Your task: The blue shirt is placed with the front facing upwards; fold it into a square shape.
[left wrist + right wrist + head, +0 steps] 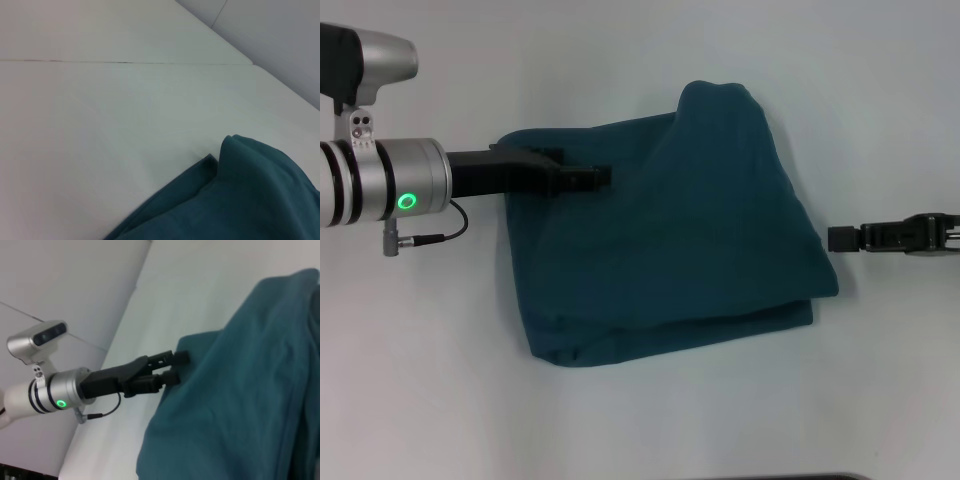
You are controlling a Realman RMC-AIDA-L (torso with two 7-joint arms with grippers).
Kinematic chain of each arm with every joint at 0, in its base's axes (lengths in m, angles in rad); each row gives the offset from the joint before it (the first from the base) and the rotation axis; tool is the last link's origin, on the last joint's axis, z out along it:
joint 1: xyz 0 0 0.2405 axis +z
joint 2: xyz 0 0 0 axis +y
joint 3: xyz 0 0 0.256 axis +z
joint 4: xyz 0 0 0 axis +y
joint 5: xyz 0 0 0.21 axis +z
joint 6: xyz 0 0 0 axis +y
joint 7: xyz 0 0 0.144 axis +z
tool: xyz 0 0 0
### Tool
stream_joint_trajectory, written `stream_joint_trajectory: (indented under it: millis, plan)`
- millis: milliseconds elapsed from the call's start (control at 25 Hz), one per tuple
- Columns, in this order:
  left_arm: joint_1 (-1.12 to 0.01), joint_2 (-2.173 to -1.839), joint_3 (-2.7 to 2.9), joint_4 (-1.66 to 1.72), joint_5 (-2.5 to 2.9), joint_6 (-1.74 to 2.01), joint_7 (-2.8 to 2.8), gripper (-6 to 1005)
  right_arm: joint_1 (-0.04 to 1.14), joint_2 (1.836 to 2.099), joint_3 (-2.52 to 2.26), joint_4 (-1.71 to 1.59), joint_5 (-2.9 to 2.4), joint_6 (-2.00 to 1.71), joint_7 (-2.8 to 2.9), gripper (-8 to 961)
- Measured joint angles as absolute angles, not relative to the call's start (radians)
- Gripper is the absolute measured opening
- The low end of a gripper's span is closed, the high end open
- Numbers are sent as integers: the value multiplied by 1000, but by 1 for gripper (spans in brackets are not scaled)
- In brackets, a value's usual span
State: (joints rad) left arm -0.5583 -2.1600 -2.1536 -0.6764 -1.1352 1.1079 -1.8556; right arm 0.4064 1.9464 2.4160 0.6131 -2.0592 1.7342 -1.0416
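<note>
Blue shirt already folded roughly square on bench; left tool fully open above its 10 o'clock corner (holding nothing); right tool parked at 3 o'clock, opening indiscernible.

Soft matt cloth on a smooth pale table, with metal and black plastic arms.

The shirt is matt teal woven-looking cloth, soft and creased, with rolled folds at its edges. The table is smooth, pale and faintly sheened, crossed by one thin seam in the left wrist view. The left arm has a brushed silvery metal cuff with black rings and a glowing green ring; the left gripper is matt black, plastic-looking. The right gripper is matt black too.
</note>
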Motion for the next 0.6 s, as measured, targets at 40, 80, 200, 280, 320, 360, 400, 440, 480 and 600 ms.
stream_joint_trajectory:
  millis: [40, 80, 200, 280, 320, 360, 400, 440, 480, 600]
  plan:
    - [-558, -2160, -2154, -676, -1135, 1107, -1856, 903, 404, 1945, 2417, 613, -2062, 1736, -1039, 343]
    - [-558, -2161, -2154, -676, -1135, 1107, -1856, 903, 401, 1944, 2417, 613, -2063, 1737, -1039, 343]
    - [-558, -2161, -2154, -676, -1135, 1107, -1857, 904, 393, 1941, 2417, 613, -2065, 1737, -1037, 342]
    - [-558, -2161, -2154, -676, -1135, 1106, -1858, 904, 389, 1939, 2418, 614, -2072, 1734, -1035, 342]
    - [-558, -2161, -2154, -676, -1135, 1106, -1858, 904, 387, 1939, 2420, 614, -2077, 1731, -1034, 341]
    - [-559, -2161, -2154, -676, -1135, 1107, -1859, 904, 386, 1939, 2424, 614, -2083, 1729, -1033, 341]
    - [-559, -2160, -2154, -676, -1135, 1107, -1859, 904, 385, 1939, 2427, 614, -2088, 1728, -1032, 341]
    - [-559, -2160, -2154, -676, -1135, 1107, -1860, 904, 384, 1939, 2429, 614, -2091, 1726, -1031, 341]
    - [-560, -2160, -2154, -677, -1135, 1108, -1860, 904, 384, 1939, 2430, 614, -2092, 1723, -1031, 340]
    - [-562, -2160, -2154, -677, -1135, 1109, -1861, 904, 384, 1939, 2431, 613, -2098, 1710, -1029, 339]
